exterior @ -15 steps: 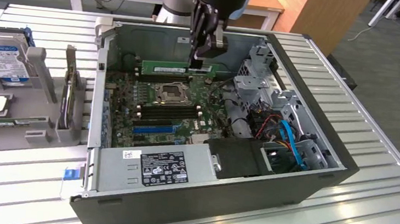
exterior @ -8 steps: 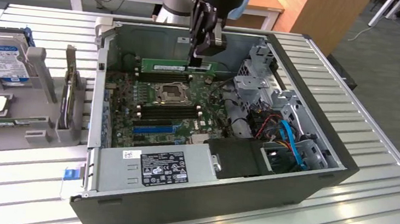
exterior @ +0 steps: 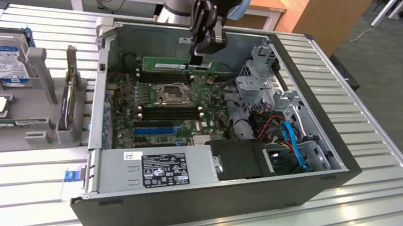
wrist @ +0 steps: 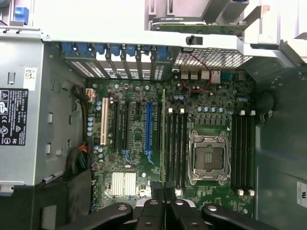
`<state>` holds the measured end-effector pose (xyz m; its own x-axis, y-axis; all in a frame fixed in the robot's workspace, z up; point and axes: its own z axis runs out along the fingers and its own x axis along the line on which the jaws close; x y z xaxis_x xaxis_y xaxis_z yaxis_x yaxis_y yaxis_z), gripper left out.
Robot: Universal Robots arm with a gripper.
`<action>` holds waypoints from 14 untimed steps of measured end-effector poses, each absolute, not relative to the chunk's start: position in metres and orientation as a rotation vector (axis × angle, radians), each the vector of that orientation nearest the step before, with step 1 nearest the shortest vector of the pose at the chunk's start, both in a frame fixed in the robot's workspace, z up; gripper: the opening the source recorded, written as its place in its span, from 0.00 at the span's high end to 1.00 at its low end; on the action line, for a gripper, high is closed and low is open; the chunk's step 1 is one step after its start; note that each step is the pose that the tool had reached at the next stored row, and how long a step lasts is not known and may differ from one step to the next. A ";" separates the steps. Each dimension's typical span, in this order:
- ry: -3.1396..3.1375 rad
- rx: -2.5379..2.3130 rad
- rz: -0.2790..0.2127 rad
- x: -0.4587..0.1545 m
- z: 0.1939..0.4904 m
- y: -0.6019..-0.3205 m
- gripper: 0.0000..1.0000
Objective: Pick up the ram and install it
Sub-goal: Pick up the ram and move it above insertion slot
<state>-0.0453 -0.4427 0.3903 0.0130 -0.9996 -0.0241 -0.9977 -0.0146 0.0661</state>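
The ram [exterior: 163, 63] is a thin green stick with a pale label, and my gripper [exterior: 200, 63] is shut on it between its middle and one end. It hangs level inside the open computer case [exterior: 101, 81], above the far part of the motherboard [exterior: 185, 125]. In the wrist view the ram [wrist: 163, 139] shows edge-on as a narrow green line running away from my gripper [wrist: 163, 203]. There it lies just beside a bank of black memory slots [wrist: 175, 143], with the CPU socket [wrist: 208, 158] and a second slot bank [wrist: 242, 148] beyond. From outside, slots [exterior: 166, 79] lie just below the ram.
A power supply [exterior: 159, 170] fills the case's near corner, with a drive cage [exterior: 259, 91] and blue cables [exterior: 292, 147] on the exterior view's right. Left of the case, a grey rack holds a hard drive [exterior: 3, 60] and an upright card [exterior: 69, 92].
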 end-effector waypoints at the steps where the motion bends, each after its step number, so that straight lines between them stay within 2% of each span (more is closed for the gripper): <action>1: -2.184 2.214 -0.099 -0.045 0.390 -0.442 0.88; 14: -2.184 2.214 -0.099 -0.045 0.389 -0.429 0.88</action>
<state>-0.0453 -0.4295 0.3893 0.0129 -0.9996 -0.0242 -0.9977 -0.0145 0.0660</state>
